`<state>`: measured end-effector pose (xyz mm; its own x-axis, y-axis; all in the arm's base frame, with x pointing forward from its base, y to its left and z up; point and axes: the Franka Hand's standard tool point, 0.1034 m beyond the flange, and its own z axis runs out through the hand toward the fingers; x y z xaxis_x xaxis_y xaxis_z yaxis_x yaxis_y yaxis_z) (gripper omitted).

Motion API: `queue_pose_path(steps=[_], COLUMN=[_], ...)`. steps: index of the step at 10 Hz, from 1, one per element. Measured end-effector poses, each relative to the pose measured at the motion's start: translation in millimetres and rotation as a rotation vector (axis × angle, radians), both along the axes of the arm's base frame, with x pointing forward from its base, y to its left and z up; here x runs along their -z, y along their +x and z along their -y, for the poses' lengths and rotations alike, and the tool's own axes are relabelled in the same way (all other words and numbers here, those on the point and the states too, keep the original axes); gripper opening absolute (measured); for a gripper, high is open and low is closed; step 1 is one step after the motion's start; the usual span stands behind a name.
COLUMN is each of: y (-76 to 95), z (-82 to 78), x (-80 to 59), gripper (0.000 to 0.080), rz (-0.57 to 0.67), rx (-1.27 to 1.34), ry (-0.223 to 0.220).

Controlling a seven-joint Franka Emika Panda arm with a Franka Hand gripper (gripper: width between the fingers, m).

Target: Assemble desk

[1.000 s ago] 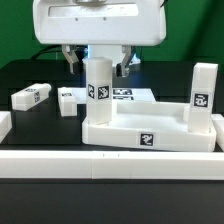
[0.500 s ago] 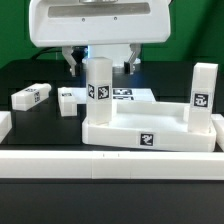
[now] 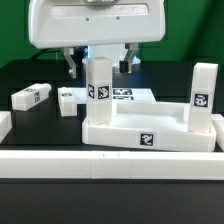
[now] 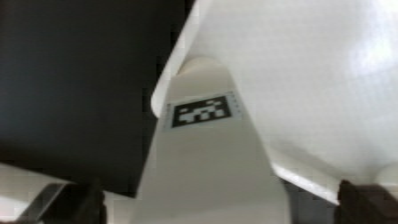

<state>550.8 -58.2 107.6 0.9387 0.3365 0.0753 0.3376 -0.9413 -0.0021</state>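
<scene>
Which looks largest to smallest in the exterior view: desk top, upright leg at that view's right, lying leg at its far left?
1. desk top
2. upright leg
3. lying leg, though it sits farther back, so those two legs may really match.

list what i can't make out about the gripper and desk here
- Exterior view: the foot of the upright leg is hidden behind the rim of the desk top; seating unclear.
- Exterior view: the marker board is partly covered by that leg.
- Exterior view: the arm above the gripper is cut off by the top edge.
- Wrist view: blurred; the fingers are cut by the picture's edge.
</scene>
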Motion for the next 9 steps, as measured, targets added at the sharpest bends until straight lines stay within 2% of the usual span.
queue_pose_path(steps=[1, 3, 4, 8, 9], y=[0.0, -0.1, -0.1, -0.2, -0.2], z=[0.3, 0.5, 0.5, 0.7, 1.4], x=[0.0, 0.0, 0.0, 0.2, 0.4], gripper=[0.0649, 0.0389, 0.0287, 0.0288, 0.0288], rz=[0.0, 0.0, 0.0, -0.002, -0.005], rx=[0.001, 0.001, 0.001, 0.054, 0.194], ry=[0.0, 0.0, 0.0, 0.006, 0.027])
